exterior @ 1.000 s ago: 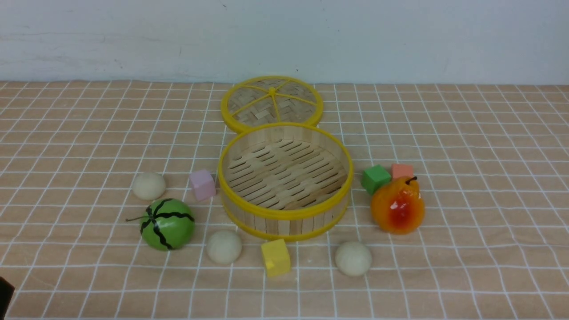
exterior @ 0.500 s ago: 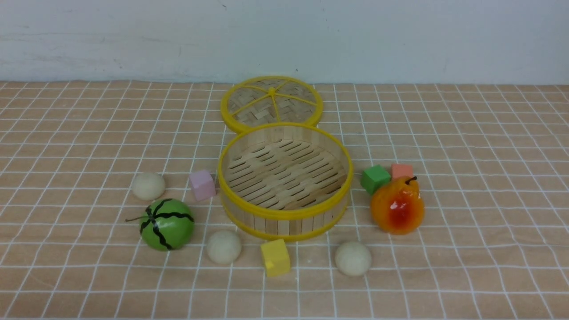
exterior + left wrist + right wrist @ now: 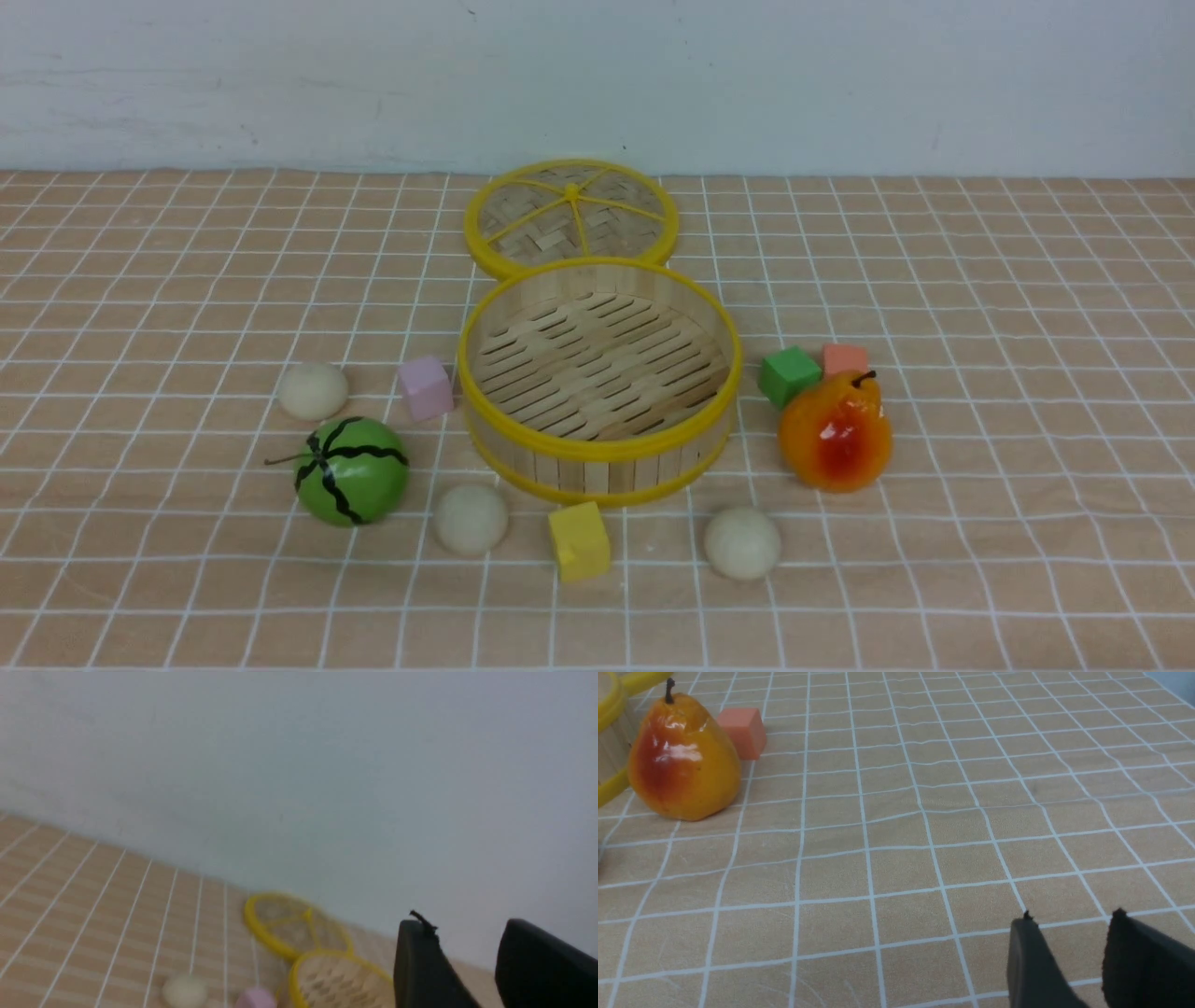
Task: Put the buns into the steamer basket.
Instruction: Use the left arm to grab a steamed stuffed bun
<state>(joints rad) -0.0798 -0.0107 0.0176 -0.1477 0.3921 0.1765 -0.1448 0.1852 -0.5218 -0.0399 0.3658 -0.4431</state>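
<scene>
Spread across the whole lower part of the front view, the tabletop carries everything under a grid of pale lines. At the centre of that frame stands the steamer basket, upright, its slatted floor bare. The woven lid lies behind it, upper centre. Right of centre sits the glossy pear, and left of centre the striped melon.

Of the three buns, all outside the basket, one bun lies at the left, behind the melon; a second bun is lower left of centre, near the basket; a third bun is lower right of centre. Both claws are outside the front view, so no bun is in either grip.

In its wrist view, the left claw has its fingers apart with nothing between them, aimed forward so that the wall fills much of the frame. The right claw is also parted and holds nothing, over the tabletop, apart from the pear.
</scene>
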